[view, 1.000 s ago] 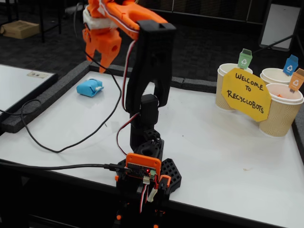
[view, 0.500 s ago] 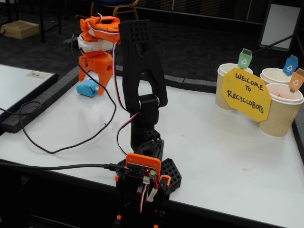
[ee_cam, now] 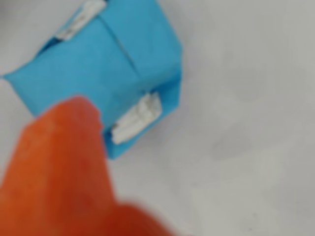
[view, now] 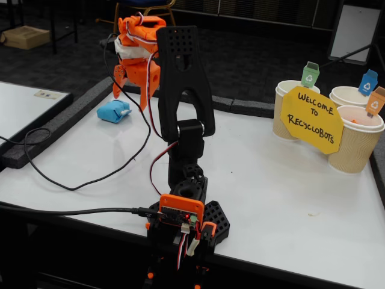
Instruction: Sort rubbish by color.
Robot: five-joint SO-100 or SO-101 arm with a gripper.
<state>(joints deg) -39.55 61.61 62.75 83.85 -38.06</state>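
Observation:
The rubbish in sight is a light blue crumpled wad (view: 113,111) lying on the white table (view: 271,192) at the far left. My orange gripper (view: 133,95) hangs just above and to the right of it, open and holding nothing. In the wrist view the blue wad (ee_cam: 108,64) fills the upper left, with white scraps showing in its folds. One blurred orange finger (ee_cam: 64,167) rises from the bottom left, its tip overlapping the wad's near edge. The other finger is out of that view.
Three beige paper cups stand at the right: green-tagged (view: 290,108), blue-tagged (view: 349,95) and orange-tagged (view: 360,144), behind a yellow sign (view: 311,119). A black cable (view: 78,183) loops across the table's left part. Black foam (view: 54,129) borders the left edge. The arm's base (view: 183,211) sits at the front.
The gripper dropped close to the blue wad half a second ago, then rose a little and shifted right. The wad lies where it was.

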